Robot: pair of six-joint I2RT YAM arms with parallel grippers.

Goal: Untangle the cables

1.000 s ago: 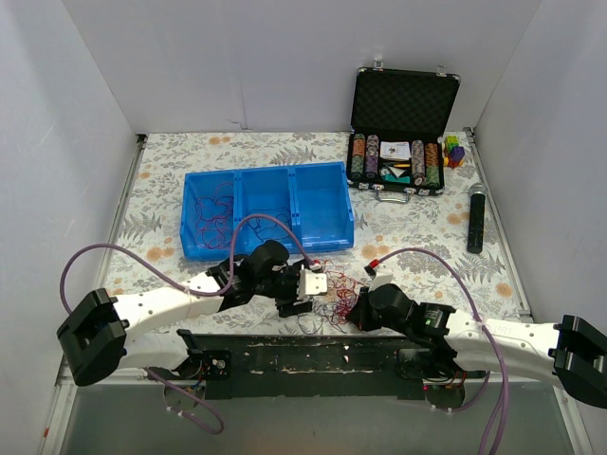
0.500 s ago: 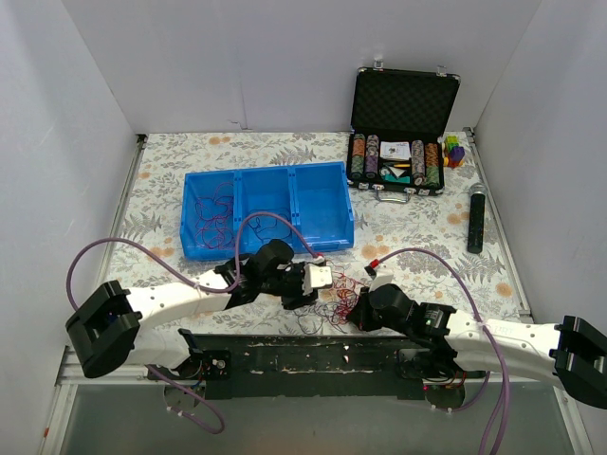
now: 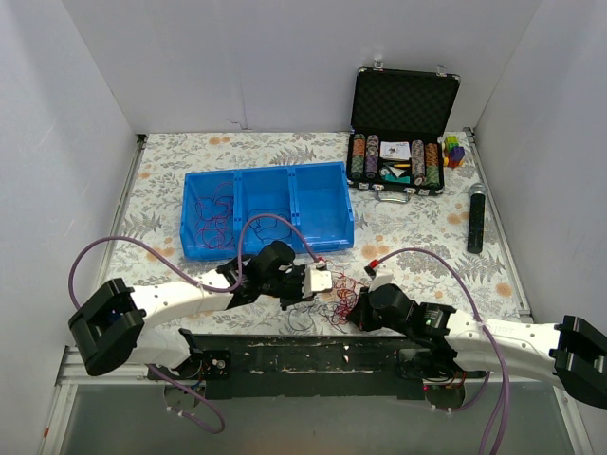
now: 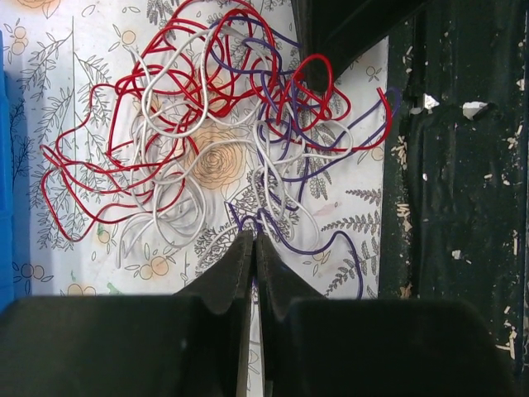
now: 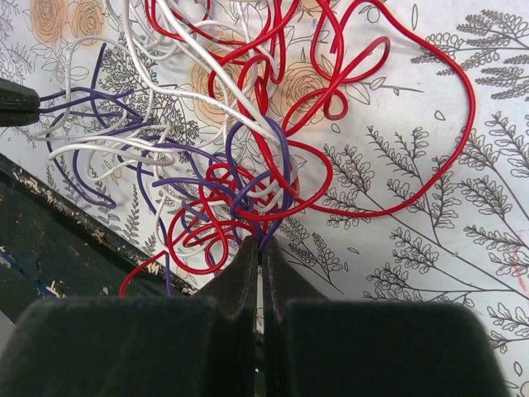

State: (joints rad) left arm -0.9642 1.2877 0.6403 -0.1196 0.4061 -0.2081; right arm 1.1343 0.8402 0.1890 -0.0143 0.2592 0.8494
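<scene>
The cables lie as one tangle of red, white and purple wires on the flowered cloth near the front edge, between my two grippers. In the left wrist view the tangle spreads out ahead of my left gripper, which is shut on a purple cable at its tips. From the other side, my right gripper is shut on purple strands at the near edge of the tangle. Seen from above, the left gripper and right gripper sit close together at the heap.
A blue three-compartment bin stands behind the tangle, with red wires in its left compartment. An open poker chip case, coloured blocks and a black microphone are at the back right. The dark base plate borders the cloth in front.
My left gripper has closed from open onto a purple cable and shifted slightly right toward the heap. The right arm has stayed put.
</scene>
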